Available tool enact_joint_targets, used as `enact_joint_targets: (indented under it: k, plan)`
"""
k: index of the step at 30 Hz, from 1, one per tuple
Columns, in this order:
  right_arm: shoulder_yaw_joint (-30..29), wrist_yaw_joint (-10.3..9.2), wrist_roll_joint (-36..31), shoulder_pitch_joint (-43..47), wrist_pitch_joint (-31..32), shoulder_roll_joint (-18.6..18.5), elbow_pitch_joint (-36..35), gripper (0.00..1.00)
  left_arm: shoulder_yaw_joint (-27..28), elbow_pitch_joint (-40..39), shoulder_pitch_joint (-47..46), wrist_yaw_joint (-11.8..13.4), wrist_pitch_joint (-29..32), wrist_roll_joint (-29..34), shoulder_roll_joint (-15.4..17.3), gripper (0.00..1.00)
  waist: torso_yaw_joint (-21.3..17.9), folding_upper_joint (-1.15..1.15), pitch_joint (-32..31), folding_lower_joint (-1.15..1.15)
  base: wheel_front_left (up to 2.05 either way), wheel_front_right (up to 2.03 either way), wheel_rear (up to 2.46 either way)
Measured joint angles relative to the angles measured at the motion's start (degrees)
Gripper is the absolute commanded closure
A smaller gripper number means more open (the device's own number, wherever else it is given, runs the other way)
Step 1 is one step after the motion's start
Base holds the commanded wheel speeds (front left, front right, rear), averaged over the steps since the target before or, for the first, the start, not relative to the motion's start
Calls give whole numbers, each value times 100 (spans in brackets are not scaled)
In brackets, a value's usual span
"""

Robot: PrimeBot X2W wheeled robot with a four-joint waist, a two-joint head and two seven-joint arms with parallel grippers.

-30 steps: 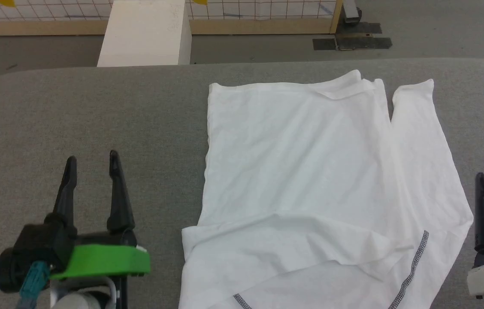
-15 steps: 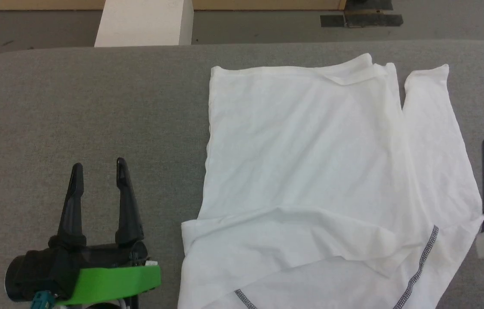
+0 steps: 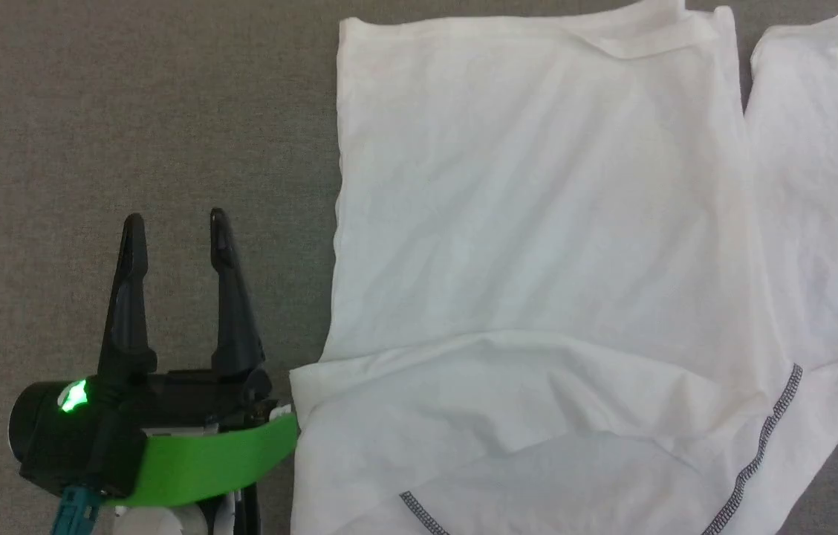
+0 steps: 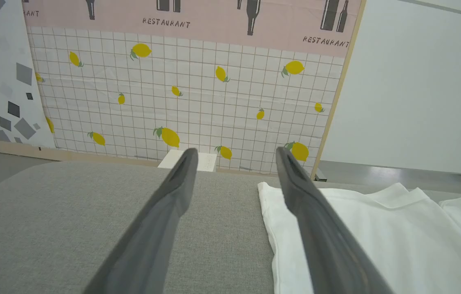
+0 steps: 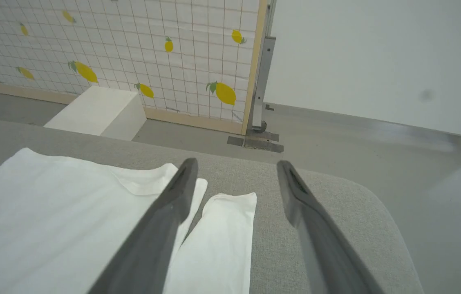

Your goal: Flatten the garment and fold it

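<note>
The garment [image 3: 538, 245] is a white T-shirt lying partly folded on the grey table [image 3: 129, 111], with grey zigzag stitching [image 3: 761, 438] at its near hems. One sleeve [image 3: 813, 186] lies along the right side. My left gripper [image 3: 176, 223] stands open over bare table just left of the shirt's left edge, nothing between its fingers. In the left wrist view the left gripper [image 4: 234, 153] points toward the table's far edge, the garment [image 4: 377, 237] at its right. In the right wrist view my right gripper [image 5: 236, 163] is open above the sleeve [image 5: 222, 237], holding nothing.
A white box [image 5: 95, 112] stands on the floor beyond the table's far edge. A lemon-patterned partition [image 4: 193, 94] with a wooden frame and a metal post [image 5: 261, 69] rise behind it. The table's rounded right corner [image 5: 377, 228] lies close to the right gripper.
The head camera has tilted down and closer, so the far table edge and floor have left the view. The right gripper has passed out of the head view.
</note>
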Motion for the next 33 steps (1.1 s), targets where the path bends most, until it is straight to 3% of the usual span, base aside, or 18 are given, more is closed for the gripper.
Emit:
enact_joint_targets:
  k: [10,21,22,23,24,33]
  plan:
    - [5,0,-153,-844,505,-714,1243,0,-135,133,-291,-249,0,112,-341,0,260,0,824,0,0,0,0]
    - [96,0,-289,-1014,554,-802,1844,0,-164,253,-415,-579,0,350,-698,0,847,0,1458,1,0,0,0]
    - [87,0,-311,-1022,555,-795,1878,6,-153,269,-415,-594,0,355,-709,0,884,0,1491,1,0,0,0]
    - [62,0,-313,-1044,555,-783,1911,29,-137,280,-415,-625,0,359,-721,0,915,0,1521,0,0,0,0]
    - [49,0,-314,-1074,555,-778,1927,100,-129,291,-415,-631,0,366,-730,0,935,0,1541,0,0,0,0]
    - [-65,0,-309,-1157,182,-544,2191,100,93,444,-382,-784,0,399,-802,0,925,0,1352,0,0,0,0]
